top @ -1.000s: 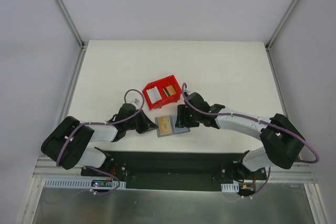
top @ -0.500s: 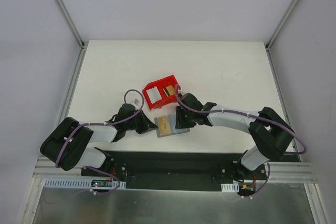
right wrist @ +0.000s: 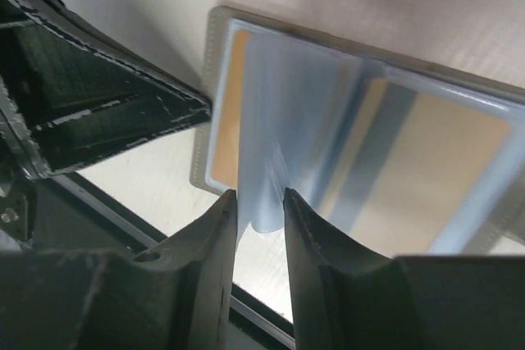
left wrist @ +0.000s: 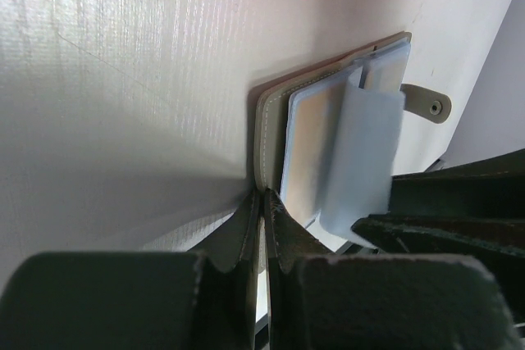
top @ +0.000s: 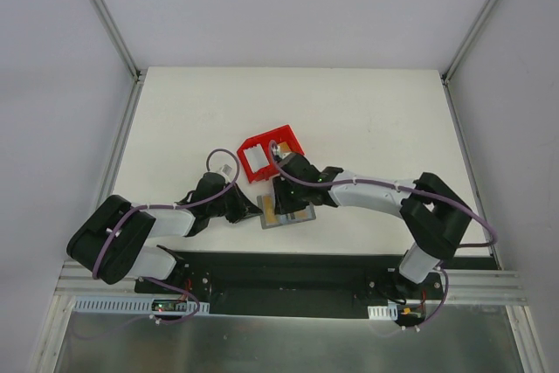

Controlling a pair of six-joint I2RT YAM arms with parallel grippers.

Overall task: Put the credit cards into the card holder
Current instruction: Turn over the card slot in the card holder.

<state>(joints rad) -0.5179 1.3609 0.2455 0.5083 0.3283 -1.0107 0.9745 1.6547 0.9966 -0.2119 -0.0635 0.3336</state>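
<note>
Grey card holder (top: pixel 288 213) lay open on the table (top: pixel 376 120), just near of the red bin (top: pixel 262 137), with a gold card (right wrist: pixel 223 112) at its left side. At the holder's left edge the left gripper (left wrist: pixel 262 196) had its fingers pressed together. The right gripper (right wrist: pixel 256 201) straddled a pale blue sleeve (right wrist: pixel 295 112) with only a narrow gap, and whether it pinched the sleeve could not be told. A white card (top: pixel 254 159) sat in the bin.

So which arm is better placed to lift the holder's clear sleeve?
Right. The right fingers straddle the clear sleeve; the left fingers are shut on the card holder, probably steadying it.
</note>
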